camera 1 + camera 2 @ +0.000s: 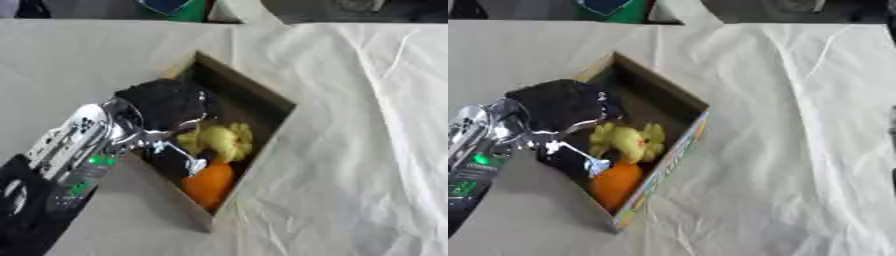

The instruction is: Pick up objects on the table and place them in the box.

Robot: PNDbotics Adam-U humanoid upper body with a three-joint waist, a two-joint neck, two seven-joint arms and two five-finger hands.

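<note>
An open cardboard box point(262, 95) lies askew in the middle of the white-clothed table. Inside it rest a yellow, lumpy object point(223, 140) and, nearer its front corner, an orange fruit point(208, 184). My left arm comes in from the lower left, and my black left hand point(166, 102) hangs over the box's left side, right beside the yellow object. Whether the hand touches that object is hidden by its own back. My right hand shows in neither view.
A wrinkled white cloth point(350, 150) covers the table, with folds on the right side. At the far edge stand a green and blue thing point(175, 7) and some dark shapes.
</note>
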